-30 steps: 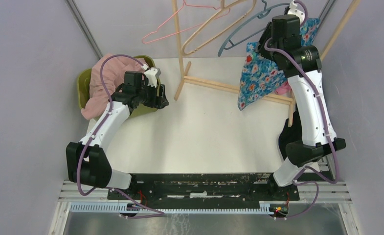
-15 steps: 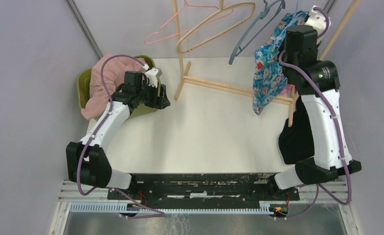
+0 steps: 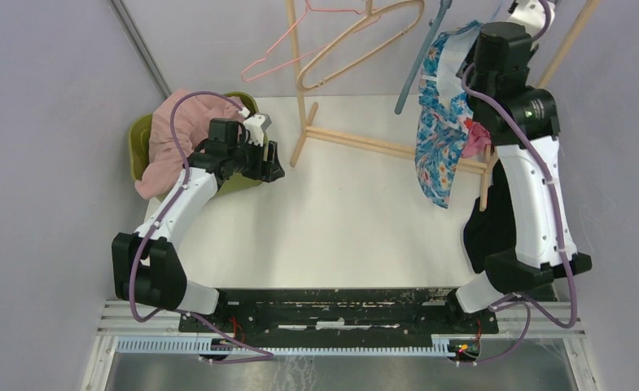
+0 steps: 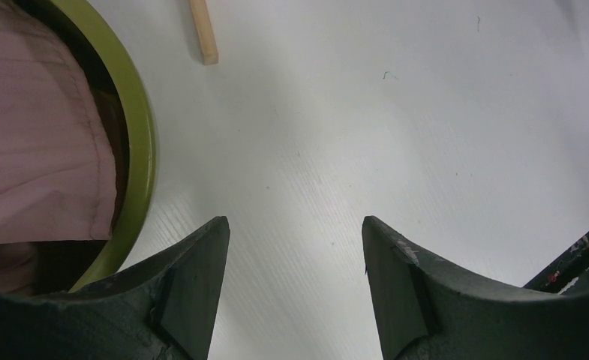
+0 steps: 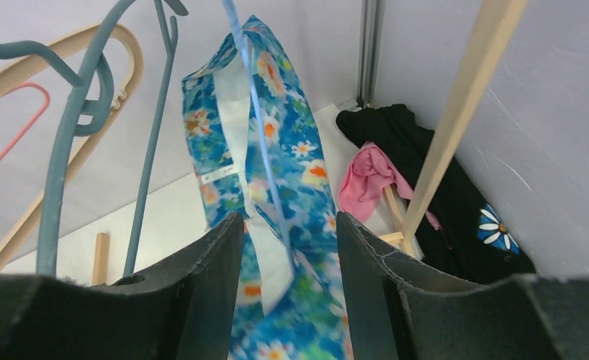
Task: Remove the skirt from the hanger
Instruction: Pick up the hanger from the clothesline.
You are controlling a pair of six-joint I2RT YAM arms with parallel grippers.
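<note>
- Far left: green basket (image 3: pixel 137 145) is sitting at the left edge of the table (image 3: pixel 332 212), with a pink garment (image 3: pixel 177 130) spilling over its rim.
- left gripper (image 4: pixel 292 225) is hovering over bare table just beside the basket. Its jaws are standing wide with nothing between them. Only the left wrist view is showing this; the top view is hiding the fingers.
- Back centre: 3 hangers are hanging at the wooden rack (image 3: pixel 381 145): pink hanger (image 3: pixel 271 53), beige hanger (image 3: pixel 356 41), and blue-grey hanger (image 3: pixel 413 69) pointing almost straight down.
- Blue floral skirt (image 3: pixel 438 130) is hanging just right of the blue-grey hanger, with its top up at the raised right arm.
- right gripper (image 5: pixel 285 221) is open at the skirt. Only the right wrist view is showing fabric filling the gap between the fingers. Cannot tell if the skirt is attached to the hanger.
- Far right: the wrist view is also showing a black garment (image 5: pixel 441 172) and a pink cloth (image 5: pixel 366 176) beside the rack leg.
</note>
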